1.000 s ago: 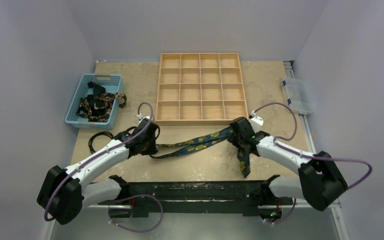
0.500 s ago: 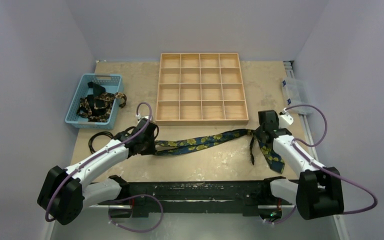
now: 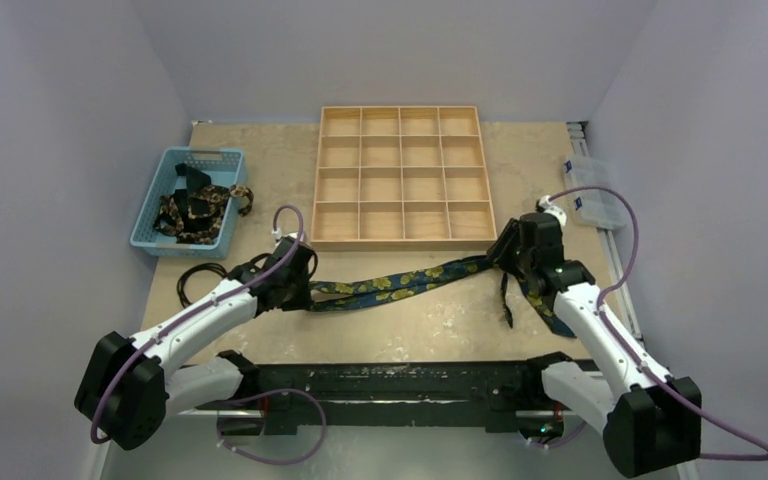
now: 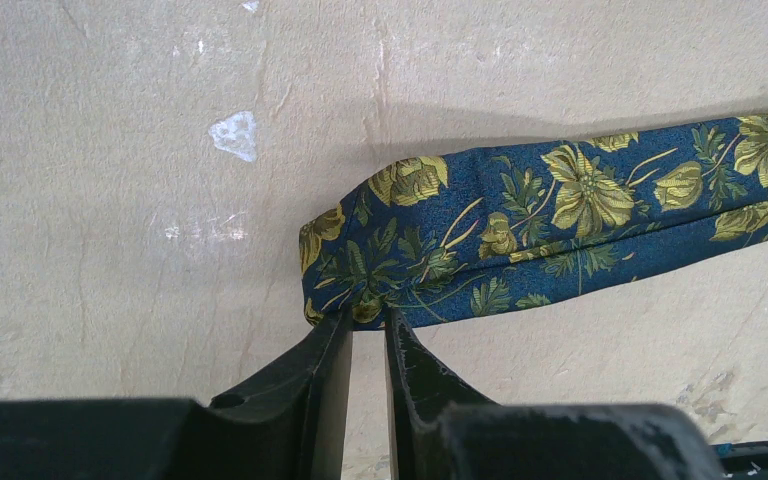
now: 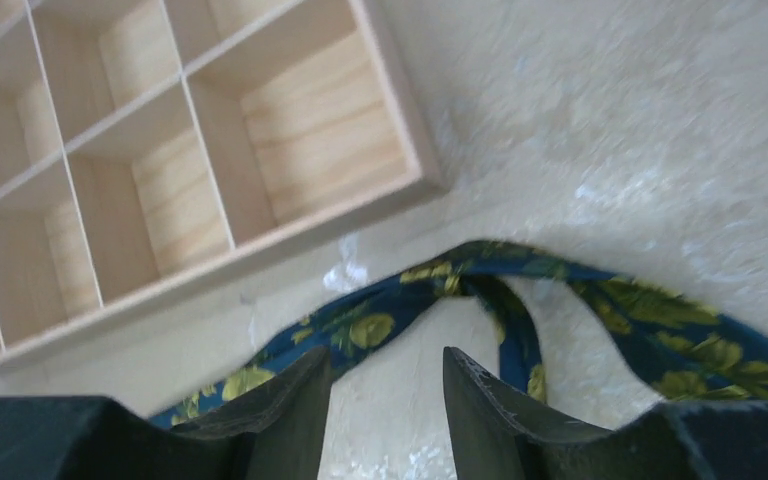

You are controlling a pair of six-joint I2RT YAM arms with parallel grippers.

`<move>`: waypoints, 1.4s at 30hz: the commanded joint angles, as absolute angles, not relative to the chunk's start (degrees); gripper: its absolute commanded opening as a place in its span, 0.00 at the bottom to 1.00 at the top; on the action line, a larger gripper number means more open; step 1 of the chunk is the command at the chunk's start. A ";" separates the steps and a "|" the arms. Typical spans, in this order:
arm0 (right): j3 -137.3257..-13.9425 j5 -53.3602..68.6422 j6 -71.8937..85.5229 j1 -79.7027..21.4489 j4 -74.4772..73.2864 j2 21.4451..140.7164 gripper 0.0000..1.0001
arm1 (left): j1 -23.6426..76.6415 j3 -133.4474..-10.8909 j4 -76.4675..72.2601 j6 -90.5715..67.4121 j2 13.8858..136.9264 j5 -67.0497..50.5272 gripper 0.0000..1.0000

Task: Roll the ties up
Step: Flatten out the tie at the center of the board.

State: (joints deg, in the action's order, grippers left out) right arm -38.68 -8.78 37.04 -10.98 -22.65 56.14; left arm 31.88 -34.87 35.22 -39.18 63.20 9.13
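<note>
One navy tie (image 3: 400, 282) with yellow-gold flowers lies stretched across the table in front of the wooden tray (image 3: 405, 241). Its right part bends back toward the near edge (image 3: 545, 305). My left gripper (image 3: 302, 290) is shut on the tie's folded left end, which shows pinched at the fingertips in the left wrist view (image 4: 368, 318). My right gripper (image 3: 507, 256) is open just above the bend of the tie (image 5: 480, 262), with nothing between its fingers (image 5: 295, 395). More ties (image 3: 198, 210) lie bundled in the blue basket (image 3: 160, 237).
A thin black cable loop (image 3: 195, 275) lies left of my left gripper. A clear plastic box (image 3: 595, 190) sits at the right table edge. The tray's near corner (image 5: 260, 255) is close ahead of my right gripper.
My right gripper moved right, shifting the tie's wide end with it, then rose and now hovers open over the bend. My left arm has not moved.
</note>
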 commanded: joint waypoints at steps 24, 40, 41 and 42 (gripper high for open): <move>-39.15 -12.74 38.64 -1.87 -15.09 71.53 0.52 | 30.47 -35.06 34.43 -38.52 61.28 9.23 0.18; -40.79 -10.28 36.95 0.97 -9.88 85.28 0.55 | 28.62 -37.18 34.57 -37.09 58.20 10.74 0.49; -40.26 -8.75 37.91 1.27 -10.56 84.50 0.55 | 28.66 -37.13 34.47 -36.95 57.58 10.36 0.51; -39.45 -7.86 38.89 1.43 -11.20 83.68 0.55 | 28.70 -37.10 34.42 -36.92 57.24 10.30 0.51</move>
State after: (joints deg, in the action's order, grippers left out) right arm -41.82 -10.72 35.97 -0.01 -9.41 86.28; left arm 29.19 -35.03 35.46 -38.15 59.70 10.04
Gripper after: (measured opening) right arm 0.544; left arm 0.495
